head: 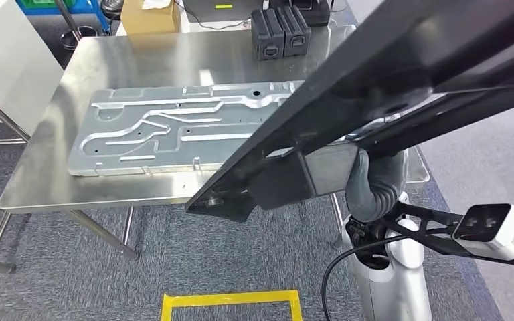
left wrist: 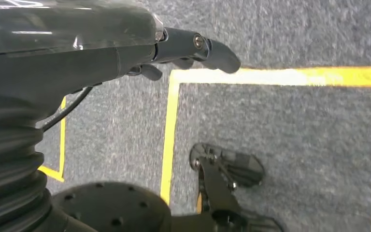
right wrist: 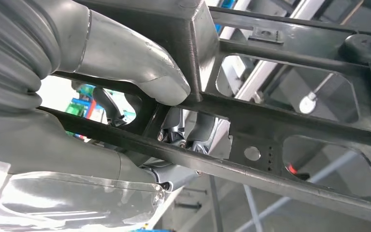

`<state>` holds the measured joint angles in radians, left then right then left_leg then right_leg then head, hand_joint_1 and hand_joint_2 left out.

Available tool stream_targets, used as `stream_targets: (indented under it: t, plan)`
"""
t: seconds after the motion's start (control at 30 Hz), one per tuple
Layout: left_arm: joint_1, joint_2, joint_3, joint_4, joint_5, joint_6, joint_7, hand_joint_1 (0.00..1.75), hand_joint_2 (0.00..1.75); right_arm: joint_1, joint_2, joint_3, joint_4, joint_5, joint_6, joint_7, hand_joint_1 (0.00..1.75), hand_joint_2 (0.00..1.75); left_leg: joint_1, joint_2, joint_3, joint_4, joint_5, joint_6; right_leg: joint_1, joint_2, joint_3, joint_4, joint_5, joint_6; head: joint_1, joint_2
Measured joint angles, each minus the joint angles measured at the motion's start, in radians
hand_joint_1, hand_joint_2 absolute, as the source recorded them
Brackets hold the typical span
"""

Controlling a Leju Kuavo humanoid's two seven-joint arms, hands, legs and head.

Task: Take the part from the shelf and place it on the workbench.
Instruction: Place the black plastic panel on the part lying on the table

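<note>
Two hands are ours to report, and they sit in very different poses. Our right hand (right wrist: 174,121) grips the black frame part (head: 401,73): in the right wrist view the thick grey thumb presses against one bar of the part while the darker fingers (right wrist: 193,133) curl around from the other side, so the bar is clamped between them. In the head view the right arm (head: 375,180) rises from the lower right of the frame, its grey ribbed cover just under the part, and the hand itself is mostly hidden behind the dark metal. The part runs as a long diagonal from the lower middle of the head view up to the upper right corner, held in the air above the right end of the surface (head: 53,167) and not resting on it.

On that steel surface, toward the left and middle of the frame, we see a flat silver stamped panel (head: 167,130) lying flat. At the far edge, in the upper middle, stand two black boxes (head: 280,32) side by side, with a cardboard box (head: 148,16) beyond them to the left.

Our left hand (left wrist: 183,50) hangs low over grey carpet marked with yellow tape lines (left wrist: 170,130). Its dark fingers (left wrist: 217,53) reach out fairly straight and hold nothing.
</note>
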<state>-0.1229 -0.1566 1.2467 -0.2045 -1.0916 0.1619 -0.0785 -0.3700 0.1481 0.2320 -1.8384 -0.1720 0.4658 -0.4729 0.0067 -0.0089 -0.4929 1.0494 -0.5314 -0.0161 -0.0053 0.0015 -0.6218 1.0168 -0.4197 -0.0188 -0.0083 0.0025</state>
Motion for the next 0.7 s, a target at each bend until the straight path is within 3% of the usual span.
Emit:
stream_targets:
  t: [0.03, 0.13, 0.17, 0.2, 0.27, 0.33, 0.4, 0.5, 0.57, 0.63, 0.67, 0.7]
  plan:
    - [-0.001, 0.000, 0.000, 0.000, 0.000, 0.000, 0.000, 0.00, 1.75, -0.002, 0.000, 0.001, 0.000, 0.000, 0.000, -0.001, 1.75, 1.75, 0.001, 0.001, -0.027, 0.051, -0.015, -0.004, -0.002, -0.001, 0.011, -0.004, -0.004, -0.005, -0.001, 0.000]
    - [0.000, 0.000, 0.000, 0.000, 0.001, 0.000, 0.001, 0.00, 1.75, -0.003, 0.000, 0.004, 0.001, 0.001, -0.002, -0.001, 1.75, 1.75, 0.005, 0.002, -0.148, 0.224, -0.085, -0.015, -0.002, -0.001, 0.029, -0.007, -0.020, -0.013, -0.003, 0.000]
    - [0.001, 0.000, 0.000, 0.000, 0.001, 0.000, 0.002, 0.00, 1.75, -0.002, 0.000, 0.005, 0.001, 0.002, -0.002, -0.001, 1.75, 1.75, 0.005, 0.002, -0.173, 0.242, -0.085, -0.016, -0.001, 0.000, 0.035, -0.007, -0.026, -0.013, -0.003, 0.000]
    - [0.003, 0.000, 0.000, 0.000, 0.001, 0.000, 0.003, 0.00, 1.75, -0.001, 0.000, 0.006, 0.001, 0.002, -0.003, -0.001, 1.75, 1.75, 0.005, 0.002, -0.182, 0.226, -0.061, -0.015, -0.001, 0.002, 0.043, -0.006, -0.032, -0.013, -0.003, 0.000]
    - [0.004, 0.000, 0.000, 0.000, 0.002, 0.000, 0.004, 0.00, 1.75, -0.001, 0.000, 0.006, 0.002, 0.003, -0.005, -0.002, 1.75, 1.75, 0.004, 0.003, -0.159, 0.107, 0.044, -0.009, -0.001, 0.004, 0.062, -0.005, -0.047, -0.009, -0.003, 0.000]
    - [0.003, 0.001, 0.001, 0.000, 0.003, -0.001, 0.004, 0.00, 1.75, -0.001, 0.000, 0.006, 0.001, 0.005, -0.006, -0.003, 1.75, 1.75, -0.001, 0.003, -0.132, 0.002, 0.104, 0.001, 0.001, 0.005, 0.072, -0.002, -0.060, -0.002, -0.003, 0.000]
    - [0.002, 0.001, 0.001, 0.000, 0.004, -0.001, 0.003, 0.00, 1.75, -0.001, 0.000, 0.006, -0.001, 0.009, -0.006, -0.003, 1.75, 1.75, -0.006, 0.003, -0.127, -0.023, 0.106, 0.012, 0.002, 0.005, 0.071, 0.000, -0.067, 0.009, -0.003, 0.000]
    - [0.003, 0.001, 0.002, 0.000, 0.004, -0.001, 0.002, 0.00, 1.75, -0.004, 0.000, 0.006, -0.007, 0.016, -0.009, -0.002, 1.75, 1.75, 0.000, 0.002, -0.118, -0.037, 0.116, 0.026, 0.003, 0.004, 0.067, 0.019, -0.087, 0.025, -0.001, 0.000]
    - [0.000, 0.000, 0.002, 0.000, 0.003, -0.002, 0.002, 0.00, 1.75, -0.006, -0.001, 0.006, -0.011, 0.020, -0.013, -0.002, 1.75, 1.75, 0.004, 0.002, -0.112, -0.044, 0.116, 0.033, 0.000, 0.003, 0.022, 0.111, -0.138, 0.034, 0.002, 0.000]
    - [-0.001, 0.000, 0.002, 0.000, 0.003, -0.005, 0.002, 0.00, 1.75, -0.006, -0.002, 0.006, -0.012, 0.026, -0.019, 0.000, 1.75, 1.75, 0.004, 0.003, -0.111, -0.044, 0.114, 0.037, -0.003, 0.003, -0.051, 0.238, -0.186, 0.040, 0.004, 0.000]
    - [0.000, 0.000, 0.002, 0.000, 0.004, -0.007, 0.002, 0.00, 1.75, -0.006, -0.002, 0.006, -0.012, 0.030, -0.022, 0.001, 1.75, 1.75, 0.004, 0.002, -0.111, -0.043, 0.112, 0.038, -0.005, 0.003, -0.075, 0.272, -0.187, 0.042, 0.004, 0.000]
    - [0.000, 0.000, 0.002, 0.000, 0.004, -0.009, 0.002, 0.00, 1.75, -0.006, -0.003, 0.006, -0.012, 0.038, -0.027, 0.001, 1.75, 1.75, 0.004, 0.002, -0.109, -0.042, 0.110, 0.037, -0.007, 0.003, -0.081, 0.269, -0.168, 0.043, 0.004, 0.000]
